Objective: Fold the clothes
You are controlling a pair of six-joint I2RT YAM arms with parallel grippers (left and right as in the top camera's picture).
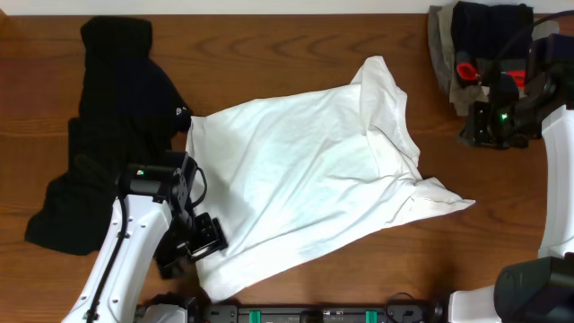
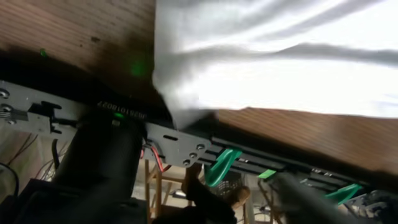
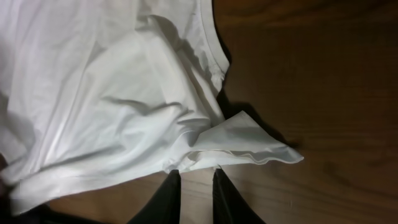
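Observation:
A large white T-shirt [image 1: 305, 179] lies spread and wrinkled across the middle of the wooden table. A black hooded garment [image 1: 99, 144] with a small white logo lies crumpled at the left. My left gripper [image 1: 193, 247] sits at the shirt's near left corner by the front edge. In the left wrist view this gripper [image 2: 199, 183] is blurred, jaws wide apart, with the shirt corner [image 2: 180, 106] beyond them, not between them. My right gripper [image 1: 480, 133] hovers at the far right. Its fingers [image 3: 174, 193] stand a little apart over bare wood, just short of the shirt's sleeve [image 3: 249, 146].
A pile of grey and dark clothes [image 1: 466, 36] sits at the back right corner, behind the right arm. A black rail with green clips [image 1: 323, 314] runs along the table's front edge, close under the left gripper.

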